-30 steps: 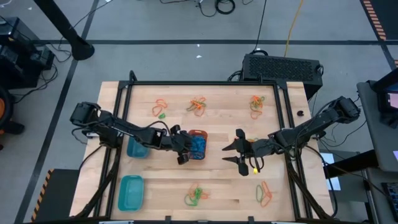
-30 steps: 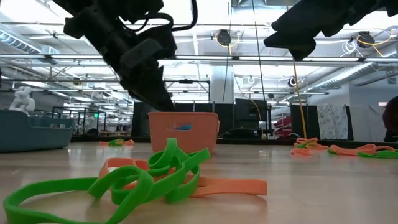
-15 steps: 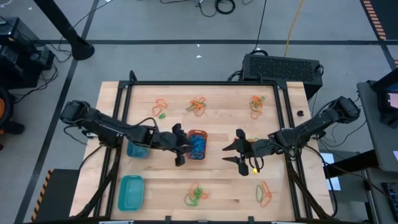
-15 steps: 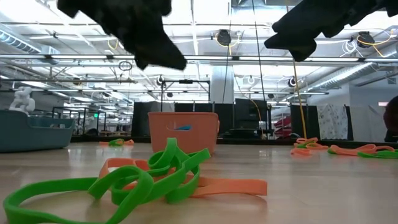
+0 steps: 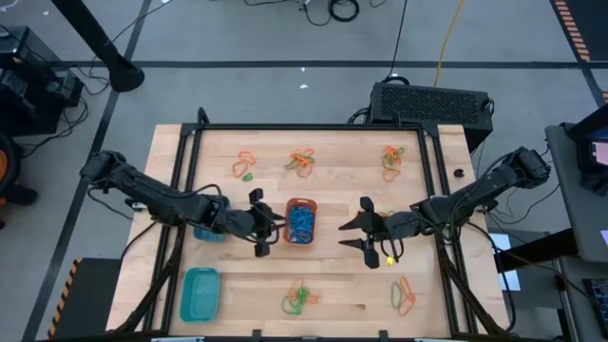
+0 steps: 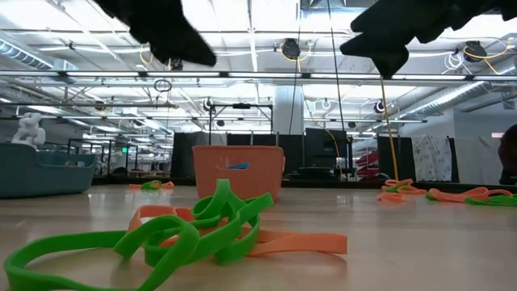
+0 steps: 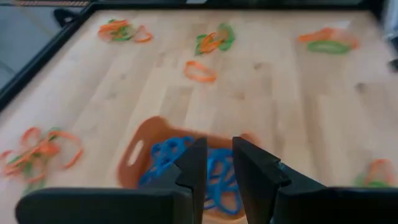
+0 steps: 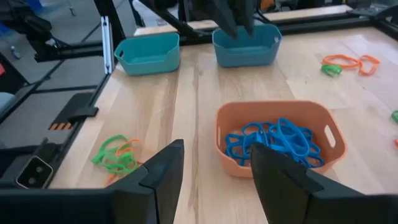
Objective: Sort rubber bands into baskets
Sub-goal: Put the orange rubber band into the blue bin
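Pulling back from the orange basket (image 5: 301,220), the left gripper (image 5: 260,226) now sits just beside it, fingers slightly parted and empty; a blue band likely just landed among the blue rubber bands (image 8: 277,144) inside. The right gripper (image 5: 366,231) waits open on the basket's other side.

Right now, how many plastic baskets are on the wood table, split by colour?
Orange rounded plastic basket: 1
Teal plastic baskets: 2
Total: 3
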You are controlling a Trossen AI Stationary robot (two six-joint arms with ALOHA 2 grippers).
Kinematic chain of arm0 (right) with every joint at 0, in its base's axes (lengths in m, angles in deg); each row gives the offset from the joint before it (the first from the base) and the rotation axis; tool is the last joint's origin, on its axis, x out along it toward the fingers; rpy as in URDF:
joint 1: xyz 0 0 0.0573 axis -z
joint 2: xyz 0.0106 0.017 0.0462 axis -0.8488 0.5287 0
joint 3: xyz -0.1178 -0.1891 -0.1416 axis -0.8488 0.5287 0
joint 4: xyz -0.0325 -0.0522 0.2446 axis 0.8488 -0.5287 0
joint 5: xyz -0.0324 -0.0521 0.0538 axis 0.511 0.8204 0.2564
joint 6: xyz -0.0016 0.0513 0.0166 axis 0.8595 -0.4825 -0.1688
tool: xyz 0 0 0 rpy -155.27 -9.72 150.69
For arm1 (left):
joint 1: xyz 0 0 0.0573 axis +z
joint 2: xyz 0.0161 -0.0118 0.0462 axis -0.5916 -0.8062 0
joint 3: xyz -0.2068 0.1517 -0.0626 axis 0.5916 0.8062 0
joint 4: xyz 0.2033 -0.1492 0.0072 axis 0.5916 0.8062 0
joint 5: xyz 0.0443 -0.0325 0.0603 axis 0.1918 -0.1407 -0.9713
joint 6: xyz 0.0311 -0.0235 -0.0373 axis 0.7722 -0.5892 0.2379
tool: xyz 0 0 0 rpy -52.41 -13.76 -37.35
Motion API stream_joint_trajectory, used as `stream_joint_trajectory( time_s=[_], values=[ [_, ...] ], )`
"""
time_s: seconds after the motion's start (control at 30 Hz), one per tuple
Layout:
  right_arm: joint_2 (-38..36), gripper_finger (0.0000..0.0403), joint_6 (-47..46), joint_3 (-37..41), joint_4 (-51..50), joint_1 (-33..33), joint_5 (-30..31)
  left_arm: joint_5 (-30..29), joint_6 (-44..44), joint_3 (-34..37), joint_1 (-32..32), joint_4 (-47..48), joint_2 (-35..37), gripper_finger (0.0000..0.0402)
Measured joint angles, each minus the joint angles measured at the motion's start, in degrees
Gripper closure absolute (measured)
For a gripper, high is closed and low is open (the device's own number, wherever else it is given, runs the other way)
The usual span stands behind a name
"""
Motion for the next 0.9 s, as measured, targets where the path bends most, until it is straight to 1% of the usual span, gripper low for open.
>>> stream_joint_trajectory(
  time_s=[0.1,0.23,0.33,0.43,0.6,0.67,0.73,0.83,0.9],
  values=[
    [0.0,0.0227,0.73,-0.02,1.22,0.0,0.06,-0.04,0.93,0.2,0.13,4.84,-0.18,0.0318],
    [0.02,0.0227,0.12,-0.02,1.12,0.0,0.07,-0.69,1.02,3.21,2.41,5.06,-0.33,0.0318],
    [0.02,0.0227,0.23,-0.02,1.1,0.24,0.05,-4.3,1.62,5.28,6.42,4.71,-0.29,0.0318],
    [0.02,0.0227,1.59,-0.02,1.07,0.96,0.06,-3.32,3.88,6.08,13.49,4.48,-0.22,0.0318],
    [0.02,0.0227,2.59,-0.02,0.39,3.12,0.09,8.09,5.49,6.14,28.69,2.74,-1.0,0.0318],
    [0.02,0.0227,2.59,-0.02,-0.08,4.23,0.07,14.06,5.45,6.16,35.11,0.11,-2.05,0.0318],
    [0.02,0.0227,2.6,-0.02,-0.75,5.36,0.09,21.17,4.86,6.16,40.64,-4.8,-3.79,0.0318],
    [0.02,0.0227,2.59,-0.02,-2.05,6.94,0.09,29.23,3.42,5.51,47.18,-8.71,-7.94,0.0318],
    [0.02,0.0227,2.61,-0.02,-3.24,7.94,0.07,31.44,3.54,3.6,49.76,-8.95,-11.28,0.0318]
  ],
)
